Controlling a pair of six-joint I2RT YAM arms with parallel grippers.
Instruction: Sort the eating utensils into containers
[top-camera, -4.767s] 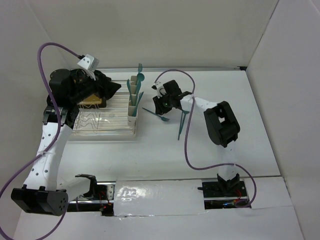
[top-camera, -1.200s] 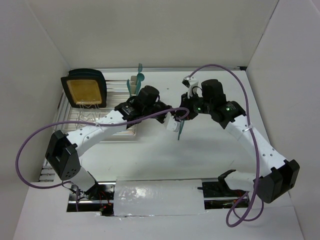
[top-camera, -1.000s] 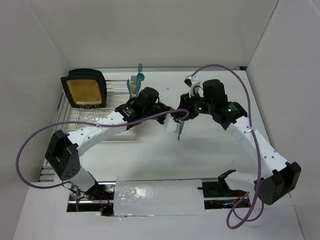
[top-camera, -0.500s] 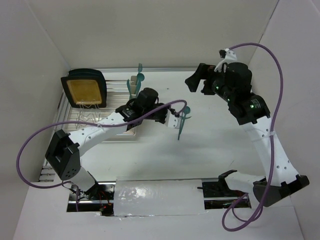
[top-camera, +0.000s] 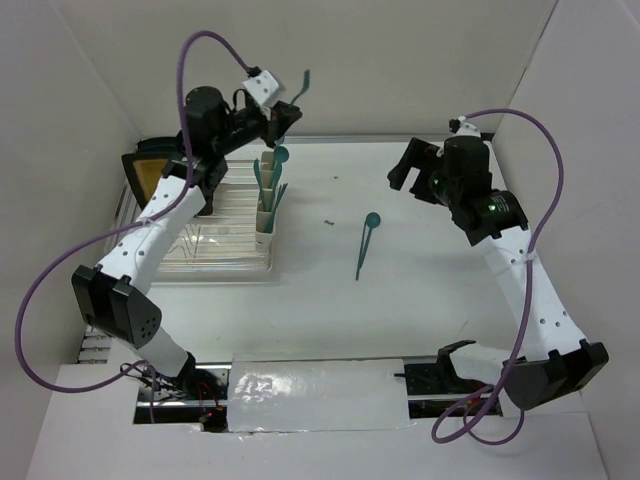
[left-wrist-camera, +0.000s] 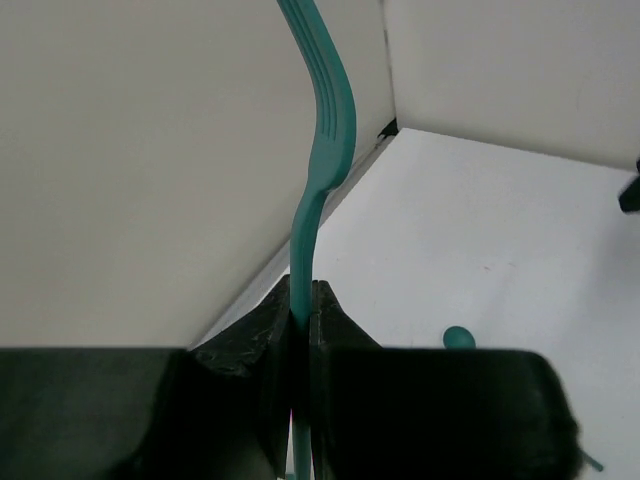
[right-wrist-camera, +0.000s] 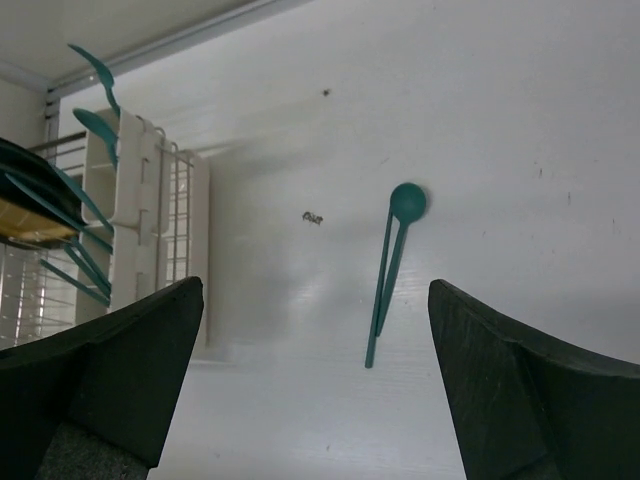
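Observation:
My left gripper (top-camera: 283, 118) is raised high at the back, above the row of cream containers (top-camera: 268, 195), and is shut on the handle of a teal fork (top-camera: 303, 82) whose tines point up. In the left wrist view the fork (left-wrist-camera: 318, 150) rises from between the closed jaws (left-wrist-camera: 302, 300). Two teal utensils lie together on the table, a spoon (top-camera: 366, 243) on top; the right wrist view shows its bowl (right-wrist-camera: 408, 202). My right gripper (top-camera: 404, 172) hangs open above the table to their right, its fingers (right-wrist-camera: 120, 370) wide apart and holding nothing. Several utensils stand in the containers (right-wrist-camera: 135, 200).
A clear wire-ribbed dish rack (top-camera: 210, 240) lies left of the containers, with a dark teal and yellow plate (top-camera: 150, 170) standing at its back left. A small dark speck (top-camera: 329, 221) lies on the table. White walls close in the back and sides.
The left gripper took the fork from the right gripper and carried it back over the containers. The right gripper opened and pulled away to the right and back.

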